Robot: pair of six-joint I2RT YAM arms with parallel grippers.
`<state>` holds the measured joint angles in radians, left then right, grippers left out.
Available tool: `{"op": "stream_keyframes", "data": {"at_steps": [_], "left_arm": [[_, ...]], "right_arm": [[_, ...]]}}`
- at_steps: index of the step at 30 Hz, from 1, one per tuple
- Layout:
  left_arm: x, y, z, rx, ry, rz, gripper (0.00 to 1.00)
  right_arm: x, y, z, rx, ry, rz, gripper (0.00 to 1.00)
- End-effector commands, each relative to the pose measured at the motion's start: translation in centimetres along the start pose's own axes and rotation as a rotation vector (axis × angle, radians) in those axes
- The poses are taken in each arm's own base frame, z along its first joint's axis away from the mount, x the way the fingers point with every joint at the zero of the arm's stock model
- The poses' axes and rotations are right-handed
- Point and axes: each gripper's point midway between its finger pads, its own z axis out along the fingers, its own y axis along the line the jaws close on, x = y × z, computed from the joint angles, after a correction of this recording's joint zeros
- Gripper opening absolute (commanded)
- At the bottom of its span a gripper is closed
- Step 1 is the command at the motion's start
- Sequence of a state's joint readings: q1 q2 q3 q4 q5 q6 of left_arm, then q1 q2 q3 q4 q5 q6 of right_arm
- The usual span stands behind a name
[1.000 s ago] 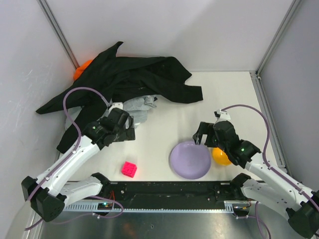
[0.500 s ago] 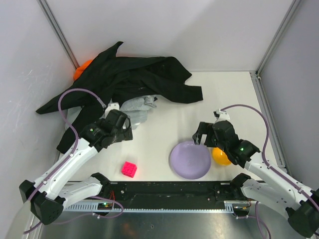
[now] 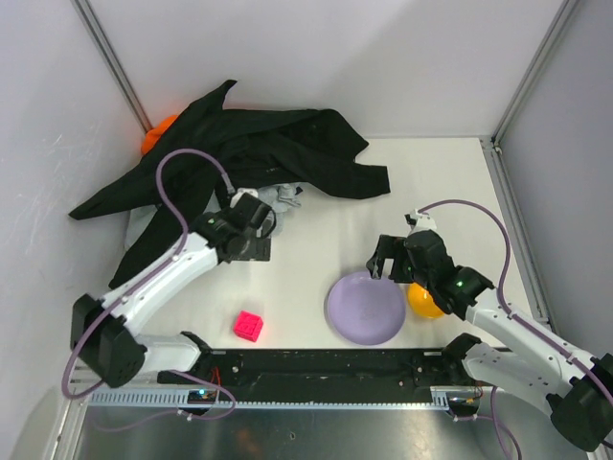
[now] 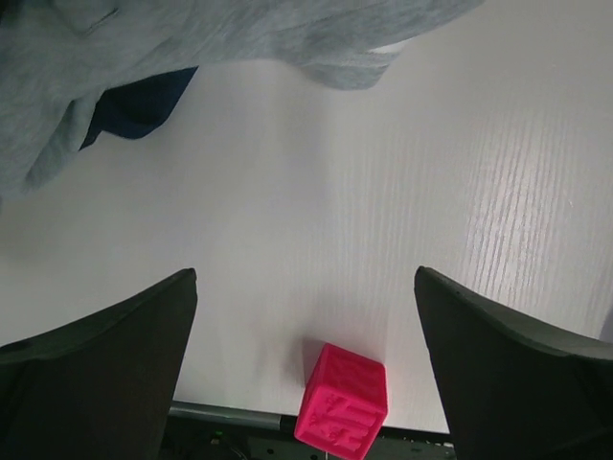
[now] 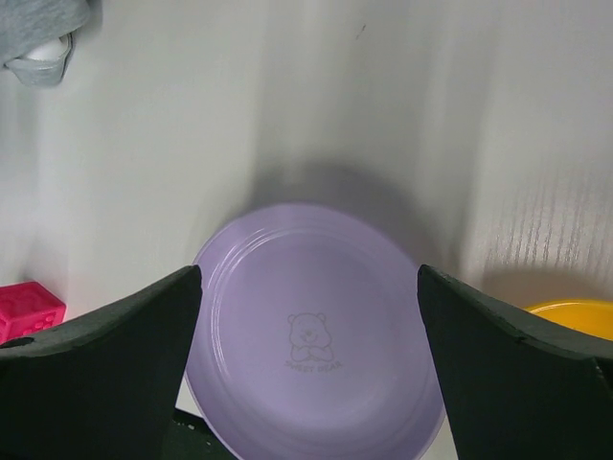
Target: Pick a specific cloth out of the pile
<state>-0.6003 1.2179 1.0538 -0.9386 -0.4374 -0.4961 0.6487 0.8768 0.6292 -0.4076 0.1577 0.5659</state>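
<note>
Left wrist view has the left gripper [image 4: 305,278] with its two dark fingers spread wide apart and nothing between them but bare white table [image 4: 402,182]. A bright pink plastic cube [image 4: 342,402] sits just below the gap, near the table's front edge.

Up and to the left of the fingers, well apart from them, a small patch of a soft, dark navy cloth [image 4: 144,101] pokes out from under a rumpled light grey fabric cloth [image 4: 192,38]. The visible patch runs on a slant from lower left to upper right, its rounded edge bulging toward the lower right. The rest is covered, so the garment's true long axis cannot be told.

From the top view, the left gripper [image 3: 254,241] sits at the near edge of the pile [image 3: 259,153], a heap made mostly of a large black garment with a bit of orange [image 3: 158,134] at its far left. The light grey cloth [image 3: 270,201] lies just beyond the fingers. The navy piece cannot be picked out from this height.

The right gripper [image 5: 308,273] is also wide open and empty, hanging over a round lilac plastic plate [image 5: 316,355], beside a yellow-orange round object [image 5: 575,311].
</note>
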Motion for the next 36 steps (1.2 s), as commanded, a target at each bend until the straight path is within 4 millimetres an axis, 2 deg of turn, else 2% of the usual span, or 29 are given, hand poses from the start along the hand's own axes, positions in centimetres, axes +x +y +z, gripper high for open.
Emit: {"op": "stream_keyframes", "data": {"at_steps": [1, 5, 10, 20, 24, 31, 36], "left_arm": [[-2.8, -2.4, 0.6, -0.022, -0.046, 0.093, 1.00], [-4.3, -5.4, 1.7, -0.076, -0.066, 0.209, 1.00], [-4.7, -8.8, 3.8, -0.148, -0.072, 0.331, 1.00], [-5.9, -11.1, 7.5, -0.228, -0.059, 0.378, 1.00], [-6.4, -11.0, 9.5, -0.240, -0.033, 0.361, 1.00], [-7.1, -9.1, 13.2, -0.251, 0.038, 0.252, 1.00], [-7.9, -8.2, 15.4, -0.282, 0.053, 0.240, 1.00]], "right_arm": [[-1.9, 0.9, -0.8, -0.027, -0.049, -0.008, 0.99], [-2.0, 0.4, -1.2, -0.014, -0.053, 0.000, 0.99], [-2.1, -0.3, -1.6, -0.002, -0.052, 0.013, 0.99], [-1.6, -1.3, -1.8, 0.017, -0.038, 0.025, 0.99], [-1.3, -1.5, -1.5, 0.009, -0.032, 0.016, 0.99], [-1.2, -2.3, -1.1, 0.015, -0.021, 0.028, 0.99], [-1.2, -2.6, -0.7, 0.011, -0.012, 0.042, 0.99]]}}
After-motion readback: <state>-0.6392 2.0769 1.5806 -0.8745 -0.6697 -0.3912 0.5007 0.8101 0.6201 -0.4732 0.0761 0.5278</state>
